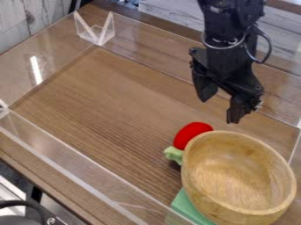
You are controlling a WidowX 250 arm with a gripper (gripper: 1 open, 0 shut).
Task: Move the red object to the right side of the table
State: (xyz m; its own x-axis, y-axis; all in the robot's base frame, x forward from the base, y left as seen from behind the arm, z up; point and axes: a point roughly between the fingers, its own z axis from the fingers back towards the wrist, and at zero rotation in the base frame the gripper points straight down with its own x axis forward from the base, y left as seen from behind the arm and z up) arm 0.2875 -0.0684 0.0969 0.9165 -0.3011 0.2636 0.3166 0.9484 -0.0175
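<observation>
The red object [192,135], a small round toy fruit with a green leafy base, rests on the brown wood-grain table [106,97], touching the far left rim of the light wooden bowl. My black gripper [223,99] hangs above and behind it, pointing steeply down. Its fingers stand apart with nothing between them, and it is clear of the fruit.
The light wooden bowl [238,182] fills the near right corner, sitting on a flat green block [184,209]. Low clear acrylic walls [53,149] border the tabletop. A clear bracket [94,28] stands at the far left edge.
</observation>
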